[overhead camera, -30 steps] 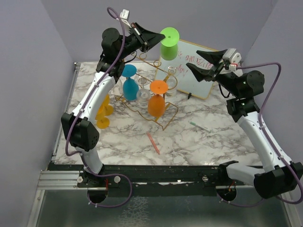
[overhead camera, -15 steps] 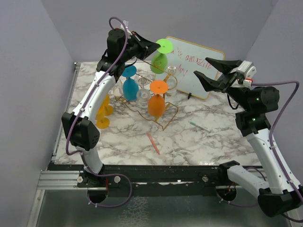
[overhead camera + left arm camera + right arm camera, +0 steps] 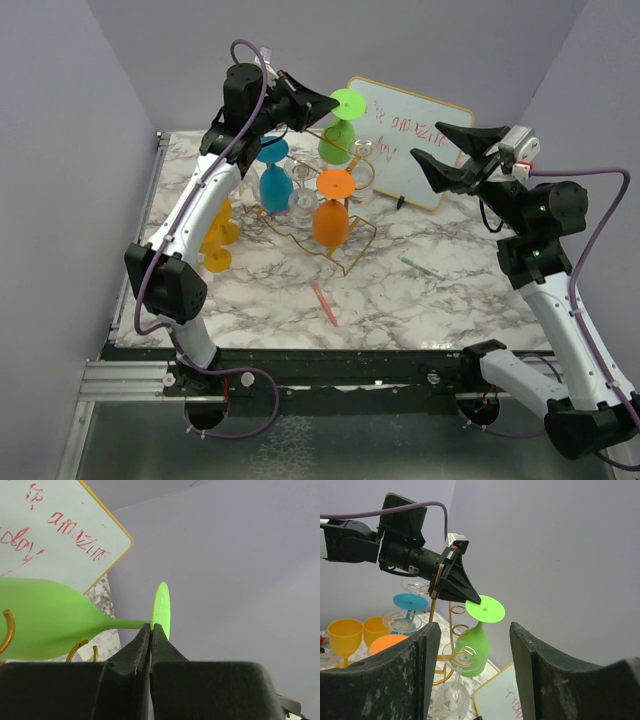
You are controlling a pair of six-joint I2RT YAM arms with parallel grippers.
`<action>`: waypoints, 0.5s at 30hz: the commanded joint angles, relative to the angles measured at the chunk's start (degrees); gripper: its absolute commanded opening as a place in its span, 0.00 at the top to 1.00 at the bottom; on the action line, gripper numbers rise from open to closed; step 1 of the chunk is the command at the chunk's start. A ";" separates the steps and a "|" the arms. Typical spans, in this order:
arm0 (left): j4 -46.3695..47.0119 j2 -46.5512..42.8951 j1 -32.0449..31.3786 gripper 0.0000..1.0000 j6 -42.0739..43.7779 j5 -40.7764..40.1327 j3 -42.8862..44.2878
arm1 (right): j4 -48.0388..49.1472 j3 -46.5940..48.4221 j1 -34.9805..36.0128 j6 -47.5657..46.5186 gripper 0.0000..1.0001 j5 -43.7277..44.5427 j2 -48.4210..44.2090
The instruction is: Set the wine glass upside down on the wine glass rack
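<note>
Where the veined marble worktop (image 3: 420, 300) fills mid-frame, the thin gold wire wine glass rack (image 3: 352, 250) with curled loops stands upper centre. Right end effector (image 3: 428, 145), right of frame: fingers apart, empty. Left end effector (image 3: 151, 628) is clamped on the foot rim of the opaque green wine glass (image 3: 338, 140), upper centre, inverted, with its disc foot up. The left wrist view shows the pinch right at the foot. The right wrist view shows the bowl beside the loops.

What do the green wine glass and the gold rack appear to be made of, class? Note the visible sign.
The green wine glass: likely plastic, opaque with a matte, even colour and no clear glints. The wine glass rack: seems metal wire with a glossy gold finish, bent into thin curled loops.
</note>
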 commanded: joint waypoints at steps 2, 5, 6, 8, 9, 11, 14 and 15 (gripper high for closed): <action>-1.15 -2.88 0.16 1.00 -0.77 1.99 -2.46 | -1.37 -1.08 -0.04 0.78 0.37 1.68 -0.70; -1.08 -3.30 0.40 1.00 -0.79 2.36 -3.61 | -1.41 -1.09 -0.04 0.69 0.37 1.81 -0.82; -0.97 -3.59 0.50 1.00 -0.83 2.30 -4.08 | -1.48 -1.00 -0.02 0.68 0.37 1.89 -0.86; -0.35 -4.14 0.73 1.00 -0.94 2.04 -5.03 | -1.64 -0.98 -0.02 0.62 0.37 1.94 -0.87; -0.12 -4.40 0.93 1.00 -0.88 1.91 -5.26 | -1.67 -1.00 -0.02 0.61 0.37 1.95 -0.87; 0.02 -4.83 1.24 1.00 -0.84 1.46 -5.56 | -1.67 -0.90 -0.04 0.61 0.37 1.95 -0.78; 0.09 -5.27 1.39 1.00 -0.84 1.42 -6.02 | -1.67 -0.83 -0.04 0.61 0.37 2.02 -0.58; 0.10 -5.35 1.47 1.00 -0.84 1.59 -6.09 | -1.67 -0.82 -0.04 0.57 0.37 2.03 -0.56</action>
